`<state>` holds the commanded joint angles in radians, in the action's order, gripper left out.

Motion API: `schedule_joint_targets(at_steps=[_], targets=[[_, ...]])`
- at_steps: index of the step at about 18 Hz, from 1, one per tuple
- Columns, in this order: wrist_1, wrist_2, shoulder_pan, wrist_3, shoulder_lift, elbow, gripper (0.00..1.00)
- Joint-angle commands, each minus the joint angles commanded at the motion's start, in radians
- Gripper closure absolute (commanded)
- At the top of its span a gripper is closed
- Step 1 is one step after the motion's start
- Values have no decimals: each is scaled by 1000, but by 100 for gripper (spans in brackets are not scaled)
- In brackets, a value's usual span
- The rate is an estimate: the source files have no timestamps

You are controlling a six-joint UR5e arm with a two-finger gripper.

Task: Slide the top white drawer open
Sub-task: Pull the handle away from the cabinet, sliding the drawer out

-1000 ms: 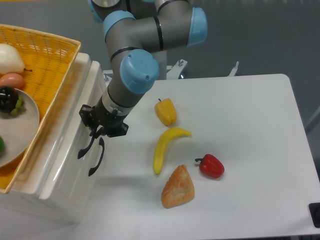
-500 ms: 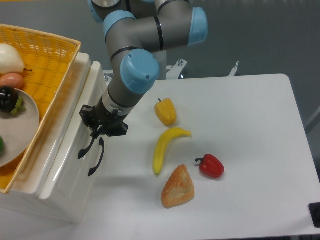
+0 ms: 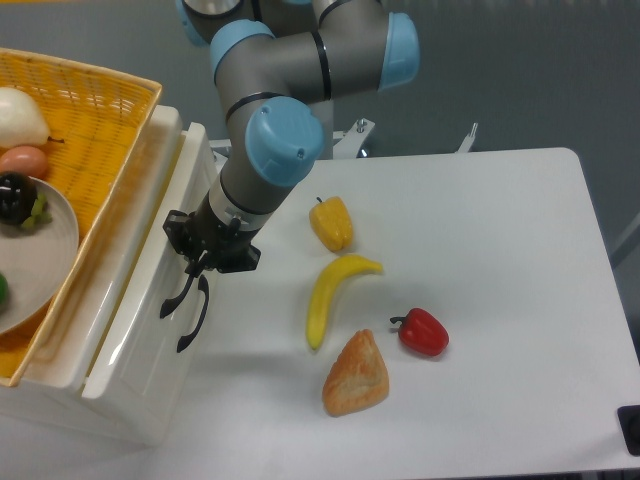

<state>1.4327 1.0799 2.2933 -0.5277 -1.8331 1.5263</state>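
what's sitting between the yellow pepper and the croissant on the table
The banana lies between the yellow pepper and the croissant, as the fixed camera shows; the red pepper sits off to the side.

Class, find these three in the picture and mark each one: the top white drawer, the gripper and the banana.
top white drawer (image 3: 150,300), fixed camera view, on its glossy front panel.
gripper (image 3: 203,268), fixed camera view, between its fingertips at the upper black handle.
banana (image 3: 330,292), fixed camera view, on the middle of its curved body.

gripper (image 3: 196,266) shifted slightly right with arm since 1.0 s ago, jaws clamped on upper black handle (image 3: 178,296), top white drawer (image 3: 150,290) front drawn a little further out
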Motion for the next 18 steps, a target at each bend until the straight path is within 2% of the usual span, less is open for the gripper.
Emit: schedule_joint_targets(at_steps=[18], targets=[[-3, 3, 95, -11, -2, -20, 90]])
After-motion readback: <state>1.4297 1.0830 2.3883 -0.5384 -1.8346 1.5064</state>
